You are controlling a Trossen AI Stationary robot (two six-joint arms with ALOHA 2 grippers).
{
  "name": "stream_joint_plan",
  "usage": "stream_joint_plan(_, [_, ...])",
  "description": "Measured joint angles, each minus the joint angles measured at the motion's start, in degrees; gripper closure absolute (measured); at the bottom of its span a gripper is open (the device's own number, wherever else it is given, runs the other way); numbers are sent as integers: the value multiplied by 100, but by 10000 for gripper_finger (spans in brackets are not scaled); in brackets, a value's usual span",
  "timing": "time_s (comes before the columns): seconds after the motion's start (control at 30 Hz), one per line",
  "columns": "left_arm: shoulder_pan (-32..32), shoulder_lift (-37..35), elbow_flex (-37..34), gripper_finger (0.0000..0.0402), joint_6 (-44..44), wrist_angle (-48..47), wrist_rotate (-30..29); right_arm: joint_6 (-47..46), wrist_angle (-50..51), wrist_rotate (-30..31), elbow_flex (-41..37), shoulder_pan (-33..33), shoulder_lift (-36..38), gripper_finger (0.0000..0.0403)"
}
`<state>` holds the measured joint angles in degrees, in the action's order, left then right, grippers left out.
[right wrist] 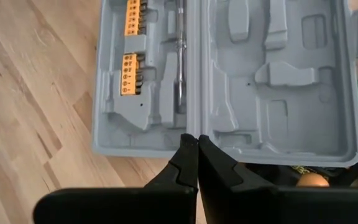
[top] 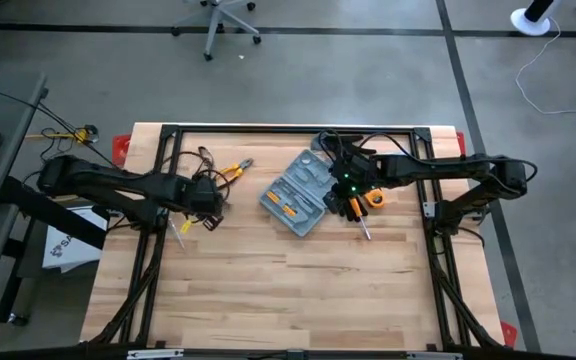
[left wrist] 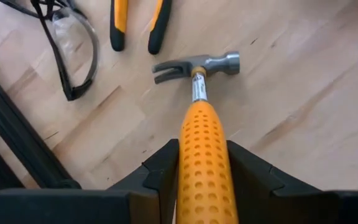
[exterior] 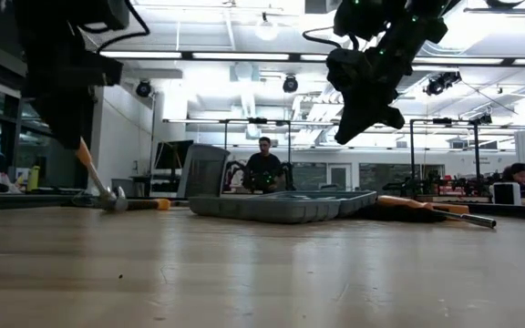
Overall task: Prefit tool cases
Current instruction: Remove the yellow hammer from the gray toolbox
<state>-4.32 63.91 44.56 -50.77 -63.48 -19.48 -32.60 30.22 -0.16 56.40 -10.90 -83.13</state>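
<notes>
The tool case [top: 296, 192] lies open on the table's far middle, a grey moulded tray with orange bits in one half [right wrist: 129, 68]; it also shows in the low view [exterior: 285, 206]. My right gripper [right wrist: 197, 144] hangs shut just above the case's edge [top: 348, 186], touching nothing. My left gripper [top: 196, 208] is at the table's left, shut on a hammer [left wrist: 199, 93] with a yellow handle and a steel head [exterior: 113, 200]. My left gripper pinches the hammer's yellow perforated handle [left wrist: 202, 168] between its two fingers [left wrist: 163, 171]. The fingers slant down from above and lie along the handle. The hammer slants down below the gripper, head [left wrist: 197, 65] lowest, close to the table; whether it touches I cannot tell.
Pliers with yellow-and-black handles [left wrist: 135, 25] and safety glasses [left wrist: 73, 59] lie on the wood past the hammer head. Orange-handled tools [top: 370, 200] lie right of the case. Cables [top: 183, 160] trail at the far left. The near half of the table [top: 288, 290] is bare wood.
</notes>
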Motion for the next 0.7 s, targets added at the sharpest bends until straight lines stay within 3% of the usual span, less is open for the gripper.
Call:
stream_joint_plan(0.27, [-24, -775, 12, 291, -123, -10, -9, 1, -2, -9, 0, -37, 0, 403])
stream_joint_plan(0.47, [-24, -1245, 205, 291, -214, 2, -462, 0, -3, -26, 0, -37, 0, 403])
stream_joint_plan(0.7, [-24, -1247, 205, 269, 183, 2, -581, 37, -4, -26, 0, -46, 2, 403])
